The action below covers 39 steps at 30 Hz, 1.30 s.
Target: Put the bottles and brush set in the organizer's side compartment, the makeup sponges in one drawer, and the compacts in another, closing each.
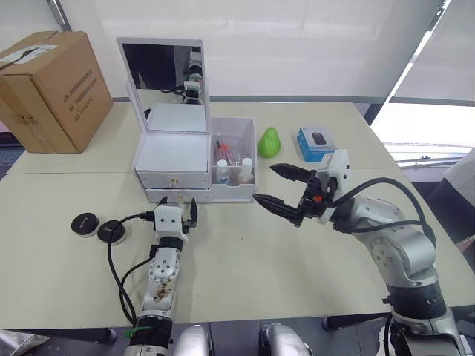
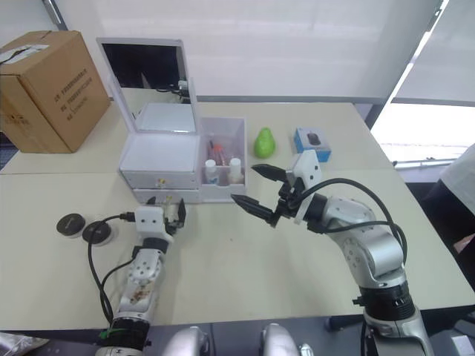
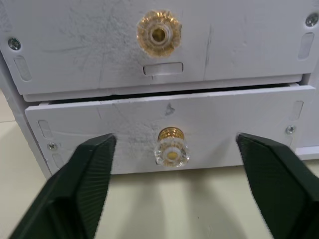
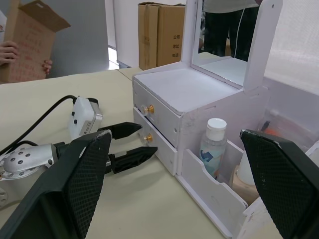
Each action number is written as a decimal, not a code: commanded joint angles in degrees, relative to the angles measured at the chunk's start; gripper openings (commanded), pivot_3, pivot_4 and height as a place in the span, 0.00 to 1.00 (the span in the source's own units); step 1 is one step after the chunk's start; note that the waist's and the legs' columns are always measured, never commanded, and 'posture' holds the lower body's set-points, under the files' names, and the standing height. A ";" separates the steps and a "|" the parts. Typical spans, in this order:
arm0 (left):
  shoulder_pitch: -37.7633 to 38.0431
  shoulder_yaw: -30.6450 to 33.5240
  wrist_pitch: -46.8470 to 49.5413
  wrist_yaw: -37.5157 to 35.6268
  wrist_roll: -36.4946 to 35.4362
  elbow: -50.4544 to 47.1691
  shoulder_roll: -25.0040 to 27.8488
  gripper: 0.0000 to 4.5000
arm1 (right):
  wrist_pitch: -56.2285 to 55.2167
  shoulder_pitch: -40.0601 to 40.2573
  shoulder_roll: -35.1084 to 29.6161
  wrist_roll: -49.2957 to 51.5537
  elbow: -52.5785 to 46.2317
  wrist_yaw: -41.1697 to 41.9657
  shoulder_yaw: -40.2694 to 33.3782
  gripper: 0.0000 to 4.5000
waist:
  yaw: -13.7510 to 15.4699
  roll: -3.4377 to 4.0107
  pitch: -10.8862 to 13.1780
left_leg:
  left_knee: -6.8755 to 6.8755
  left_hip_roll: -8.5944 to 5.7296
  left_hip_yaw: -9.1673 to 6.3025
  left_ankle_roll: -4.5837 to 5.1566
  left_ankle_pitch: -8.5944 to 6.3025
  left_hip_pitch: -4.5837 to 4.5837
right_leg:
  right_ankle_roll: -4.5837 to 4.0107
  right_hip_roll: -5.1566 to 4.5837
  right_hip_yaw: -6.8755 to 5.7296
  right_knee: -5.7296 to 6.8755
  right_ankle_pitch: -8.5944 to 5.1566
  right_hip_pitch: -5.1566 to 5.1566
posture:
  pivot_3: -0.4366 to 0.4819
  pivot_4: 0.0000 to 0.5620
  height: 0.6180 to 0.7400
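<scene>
— Where did the organizer (image 1: 172, 159) sit?
— Mid-table, bottles (image 1: 246, 169) in its side bay, lower drawer (image 3: 164, 134) slightly out; compacts (image 1: 98, 225) lay left.
— The grippers?
— Right gripper (image 1: 276, 185) spread wide nearby; left gripper (image 3: 172, 162) apart around the knob (image 3: 171, 148).

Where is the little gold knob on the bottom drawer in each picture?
Left eye view: lower drawer knob, just ahead of the open left gripper.
Right eye view: same spot.
Left wrist view: centre, between the fingers.
Right wrist view: beside the fingertips.
Shared landmark: upper knob.
</scene>
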 commanded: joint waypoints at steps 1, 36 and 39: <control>-0.92 -0.02 -0.76 0.08 -0.82 -0.10 0.14 0.59 | -0.11 -0.97 -0.35 0.43 -2.24 -0.37 -1.55 1.00 | 0.00 0.00 0.00 | 0.00 0.00 0.00 0.00 0.00 0.00 | 0.00 0.00 0.00 0.00 0.00 0.00 | 0.48 0.27 1.00; 27.43 -4.26 15.30 -11.06 -6.59 -31.97 5.95 0.12 | 1.86 -0.57 -2.95 1.58 -3.32 0.00 -2.58 1.00 | -0.06 0.32 0.03 | -0.02 0.03 0.08 -0.02 -0.02 -0.01 | -0.14 -0.11 0.00 -0.04 -0.51 -0.13 | 0.48 0.27 1.00; 27.08 -4.76 15.77 -11.10 -6.22 -32.12 5.86 0.12 | 1.97 -0.55 -3.09 1.65 -3.33 -0.02 -2.70 1.00 | -0.01 0.32 0.03 | -0.02 0.02 0.07 -0.02 -0.02 -0.01 | -0.13 -0.10 -0.01 -0.04 -0.51 -0.12 | 0.48 0.27 1.00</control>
